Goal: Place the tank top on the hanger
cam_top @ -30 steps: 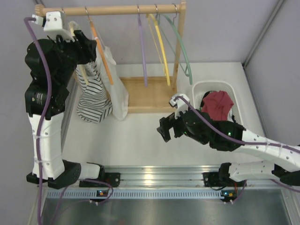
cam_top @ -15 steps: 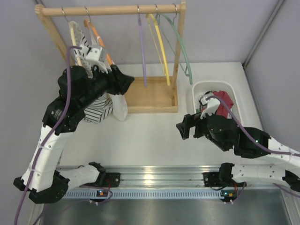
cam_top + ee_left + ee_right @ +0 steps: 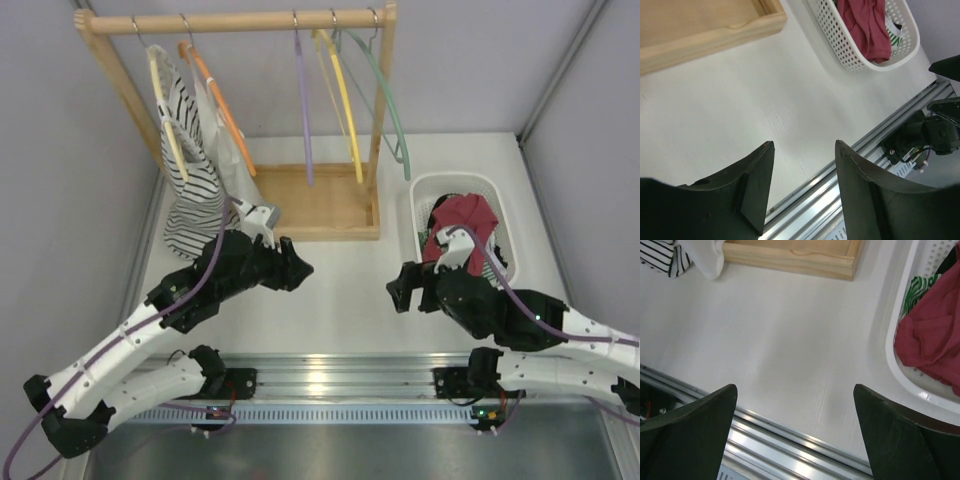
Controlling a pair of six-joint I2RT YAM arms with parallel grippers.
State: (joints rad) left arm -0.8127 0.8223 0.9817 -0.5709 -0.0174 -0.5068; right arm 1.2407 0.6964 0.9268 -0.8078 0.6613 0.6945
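The white tank top [image 3: 238, 168] hangs on the orange hanger [image 3: 213, 100] on the wooden rail, next to the striped top [image 3: 190, 195]. Its hem also shows in the right wrist view [image 3: 705, 255]. My left gripper [image 3: 298, 268] is open and empty, well above the table in front of the rack's wooden base [image 3: 315, 205]. In the left wrist view [image 3: 802, 150] its jaws stand apart with only table and rail between them. My right gripper [image 3: 398, 293] is open wide and empty over the table, left of the basket; the right wrist view [image 3: 795, 390] shows nothing between its jaws.
Purple [image 3: 303, 110], yellow [image 3: 345, 100] and green [image 3: 392, 115] hangers hang bare on the rail. A white basket [image 3: 432, 183] at the right holds a dark red garment [image 3: 462, 220]. An aluminium rail [image 3: 340, 375] runs along the near edge.
My left arm has come down from the rack's top left to well above the table, empty. My right gripper has drawn back to the right and nearer. The tank top stays on the hanger.
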